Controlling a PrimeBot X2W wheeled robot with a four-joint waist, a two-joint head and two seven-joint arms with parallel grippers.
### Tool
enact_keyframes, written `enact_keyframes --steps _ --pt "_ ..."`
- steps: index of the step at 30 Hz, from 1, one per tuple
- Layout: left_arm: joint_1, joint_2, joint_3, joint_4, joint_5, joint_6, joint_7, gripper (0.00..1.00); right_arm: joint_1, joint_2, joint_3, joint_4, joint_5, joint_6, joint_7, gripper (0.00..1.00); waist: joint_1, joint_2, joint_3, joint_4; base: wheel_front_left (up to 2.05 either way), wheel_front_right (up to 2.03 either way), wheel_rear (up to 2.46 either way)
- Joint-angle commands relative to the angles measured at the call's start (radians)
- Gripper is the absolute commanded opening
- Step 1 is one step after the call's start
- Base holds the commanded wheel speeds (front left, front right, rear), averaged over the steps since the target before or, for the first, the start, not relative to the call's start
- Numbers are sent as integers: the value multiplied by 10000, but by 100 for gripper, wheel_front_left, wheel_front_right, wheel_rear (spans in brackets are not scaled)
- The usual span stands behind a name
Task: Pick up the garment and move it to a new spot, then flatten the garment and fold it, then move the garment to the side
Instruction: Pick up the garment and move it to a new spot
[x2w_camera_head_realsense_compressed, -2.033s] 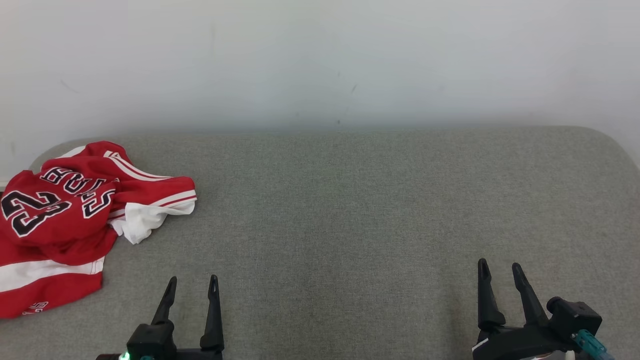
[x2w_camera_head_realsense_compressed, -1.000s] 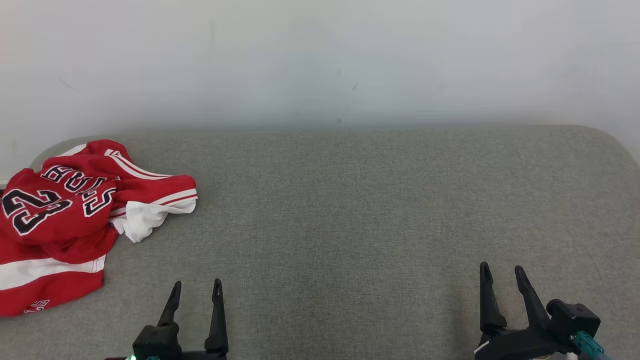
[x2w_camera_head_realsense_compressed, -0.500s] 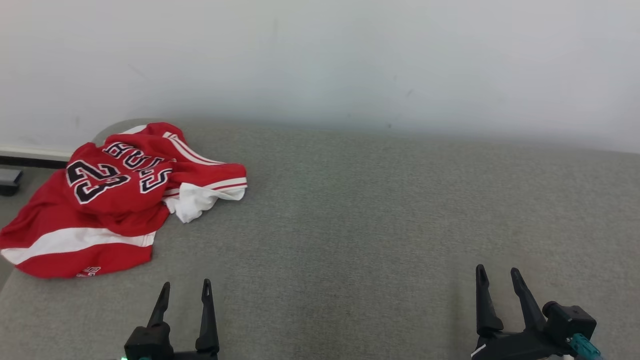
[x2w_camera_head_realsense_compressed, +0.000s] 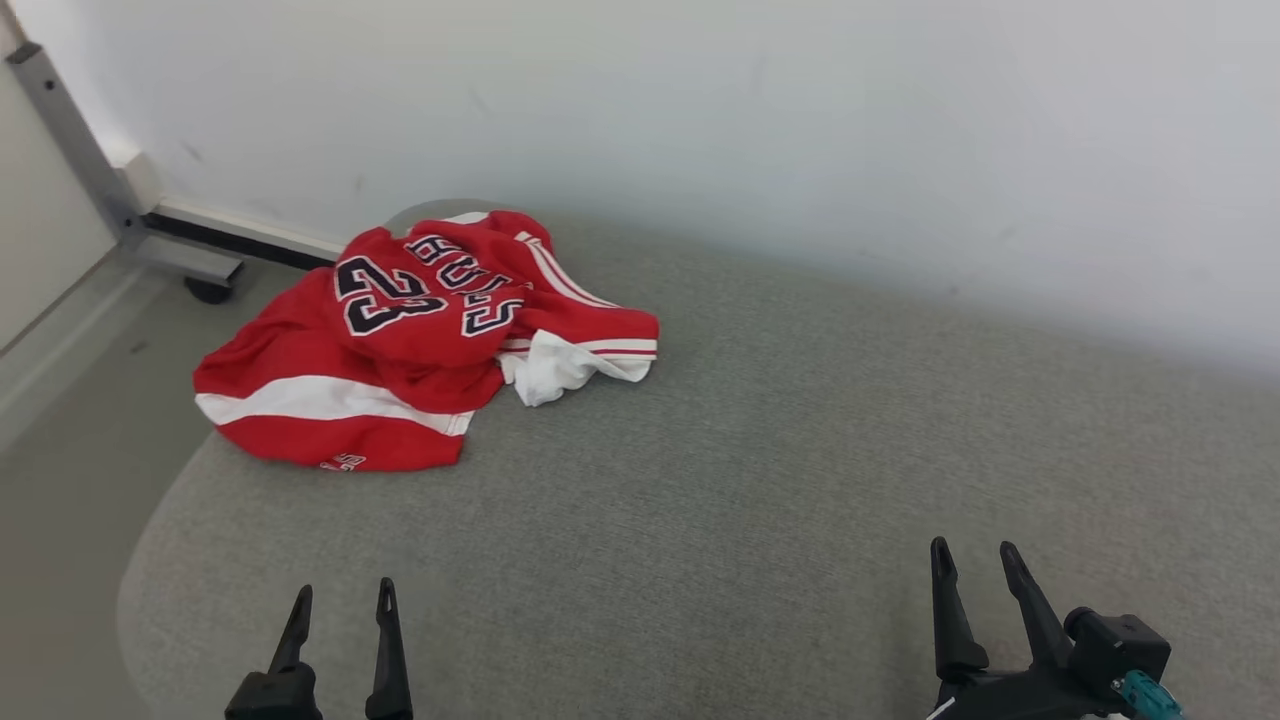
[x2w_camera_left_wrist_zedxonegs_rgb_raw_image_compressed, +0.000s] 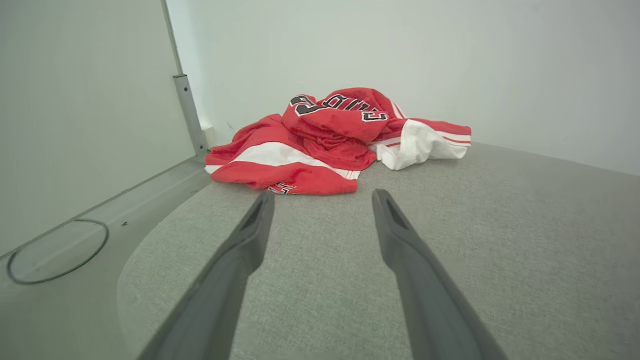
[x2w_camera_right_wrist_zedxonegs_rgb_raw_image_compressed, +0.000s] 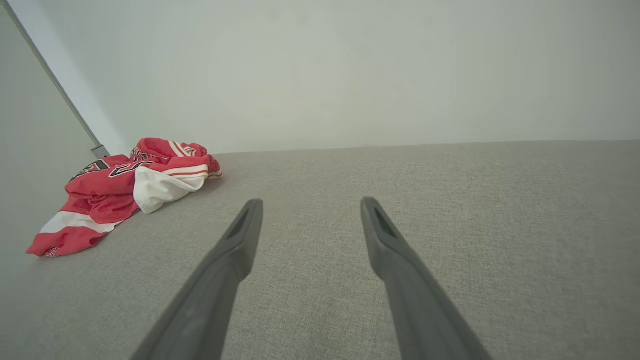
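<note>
The garment (x2w_camera_head_realsense_compressed: 400, 340) is a red jersey with white stripes and black lettering, lying crumpled at the far left corner of the grey padded table (x2w_camera_head_realsense_compressed: 760, 480). It also appears straight ahead in the left wrist view (x2w_camera_left_wrist_zedxonegs_rgb_raw_image_compressed: 330, 140) and at the left in the right wrist view (x2w_camera_right_wrist_zedxonegs_rgb_raw_image_compressed: 125, 190). My left gripper (x2w_camera_head_realsense_compressed: 342, 595) hovers open near the table's front left, well short of the jersey, nothing between its fingers (x2w_camera_left_wrist_zedxonegs_rgb_raw_image_compressed: 250, 235). Low at the right, my right gripper (x2w_camera_head_realsense_compressed: 972, 555) is open and empty too, far from the jersey, its fingers (x2w_camera_right_wrist_zedxonegs_rgb_raw_image_compressed: 385, 235) above bare fabric.
A white wall (x2w_camera_head_realsense_compressed: 700, 110) runs behind the table. The table's rounded left edge (x2w_camera_head_realsense_compressed: 140, 580) drops to a grey floor (x2w_camera_head_realsense_compressed: 70, 420). A metal post with a foot (x2w_camera_head_realsense_compressed: 120, 200) stands at the far left. A cable loop (x2w_camera_left_wrist_zedxonegs_rgb_raw_image_compressed: 55, 250) lies on the floor.
The head camera has turned left, so the jersey now sits nearer the picture's middle and the floor and post have come into view. Both grippers stay open.
</note>
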Motion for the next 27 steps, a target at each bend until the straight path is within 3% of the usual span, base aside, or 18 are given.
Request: enact_keyframes --steps 1,5,19,27 --pt "167 50 73 -4 73 28 -39 100 107 13 22 20 -69 -21 -7 100 0 0 -101 784 0 0 0" --pt "218 92 233 -30 85 53 -39 100 86 11 -44 53 -347 -21 -7 100 0 0 -129 1095 0 0 0" --pt "300 -5 516 -250 62 147 -39 100 -228 13 -101 254 -928 -21 -7 100 0 0 15 1208 0 0 0" --pt "-1613 -7 106 951 66 -285 246 100 -105 11 -298 60 -1048 -21 -7 100 0 0 270 1208 0 0 0"
